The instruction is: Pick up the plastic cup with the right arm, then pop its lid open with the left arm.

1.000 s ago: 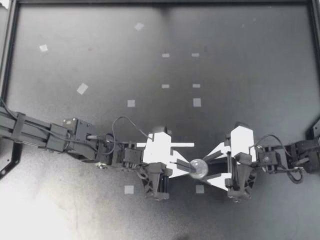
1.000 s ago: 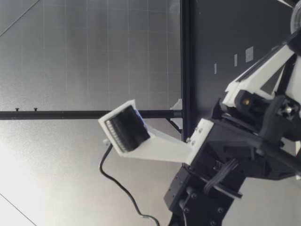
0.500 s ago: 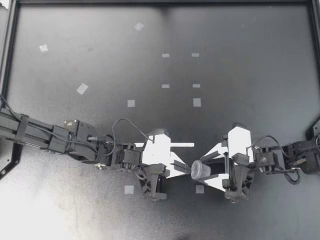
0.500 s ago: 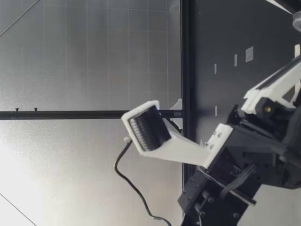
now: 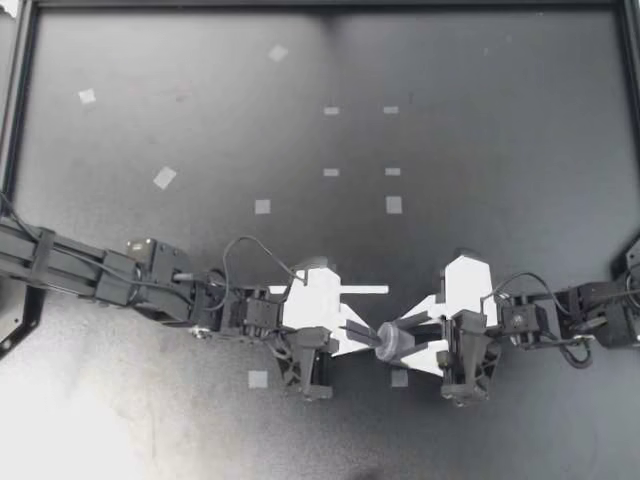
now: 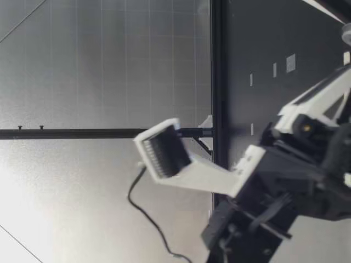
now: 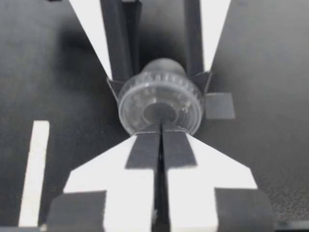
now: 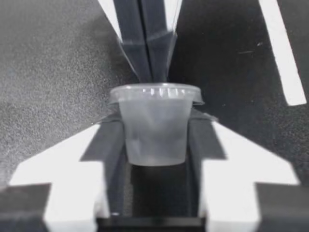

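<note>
One cup, two grippers, and they meet near the front edge of the black table (image 5: 500,120). The right gripper (image 5: 391,341) comes in from the right with a small clear lidded cup (image 5: 396,343) lying sideways between its two fingers. The right wrist view settles it: the cup (image 8: 154,133) is pinched from both sides, one dark finger on each wall, its lid rim (image 8: 155,92) facing away from the wrist. So that hand is clamped on the cup, and the cup is still at the table surface.

The left gripper (image 5: 368,335) faces it from the other side. In the left wrist view its two fingers (image 7: 145,150) are pressed flat together with no gap, and their joined tip sits at the lower edge of the round lid (image 7: 161,107). It grips nothing. Behind the lid, the right gripper's two fingers (image 7: 120,48) flank the cup.

Across the table in the top view there are eleven small pale tape squares, such as one (image 5: 164,177) at the left and a pair (image 5: 331,110) (image 5: 390,110) near the middle. One long white strip (image 5: 368,290) lies just behind the left gripper.

The low view shows one white wrist camera mount (image 6: 164,150) on an arm. A white gripper finger can be made out at the right there.
</note>
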Available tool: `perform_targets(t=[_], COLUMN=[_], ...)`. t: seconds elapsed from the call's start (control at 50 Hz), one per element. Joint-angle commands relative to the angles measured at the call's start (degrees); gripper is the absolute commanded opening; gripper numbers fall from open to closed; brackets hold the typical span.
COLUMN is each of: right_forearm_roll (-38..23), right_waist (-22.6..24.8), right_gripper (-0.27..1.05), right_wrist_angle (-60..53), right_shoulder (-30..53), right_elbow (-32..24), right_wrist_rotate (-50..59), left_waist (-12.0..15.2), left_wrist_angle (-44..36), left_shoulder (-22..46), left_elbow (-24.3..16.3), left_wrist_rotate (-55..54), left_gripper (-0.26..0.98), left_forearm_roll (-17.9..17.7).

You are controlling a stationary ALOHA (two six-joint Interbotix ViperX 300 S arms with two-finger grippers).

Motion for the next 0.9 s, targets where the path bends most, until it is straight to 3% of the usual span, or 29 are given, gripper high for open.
perform_targets(t=[0.0, 0.16, 0.3, 0.38, 0.5, 0.64, 0.72, 0.88], right_forearm_roll=[-0.53, -0.62, -2.9, -4.66, -4.66, -3.43, -3.34, -3.43], right_waist=[0.0, 0.0, 0.0, 0.0, 0.0, -0.79, -1.32, -3.08], right_gripper=[0.25, 0.22, 0.23, 0.24, 0.24, 0.24, 0.24, 0.24], right_wrist_angle=[0.26, -1.23, -11.43, -20.65, -28.39, -29.36, -29.44, -29.53], right_shoulder=[-1.85, -5.45, -11.34, -13.36, -13.27, -12.22, -11.78, -11.51], right_elbow=[0.0, 2.02, 5.63, 7.21, 7.73, 6.06, 5.1, 3.69], right_wrist_rotate=[-0.09, -0.18, -0.44, -2.02, -8.09, -15.64, -17.67, -19.78], left_waist=[0.09, 0.09, 0.09, 0.0, -0.53, -0.62, -0.97, -1.23], left_wrist_angle=[-0.18, -1.67, -13.01, -21.88, -31.82, -36.74, -36.65, -36.21], left_shoulder=[-3.87, -9.14, -14.59, -15.38, -14.94, -13.97, -13.89, -14.41], left_elbow=[0.26, 4.66, 12.57, 15.91, 17.58, 16.35, 15.56, 13.45], left_wrist_rotate=[-0.35, -1.05, -6.06, -14.33, -33.93, -58.45, -65.3, -72.95], left_gripper=[-0.07, -0.07, -0.06, -0.05, 0.04, 0.25, 0.4, 0.74], left_forearm_roll=[0.0, -0.09, -3.96, -5.01, -3.69, 1.85, 3.6, 3.6])
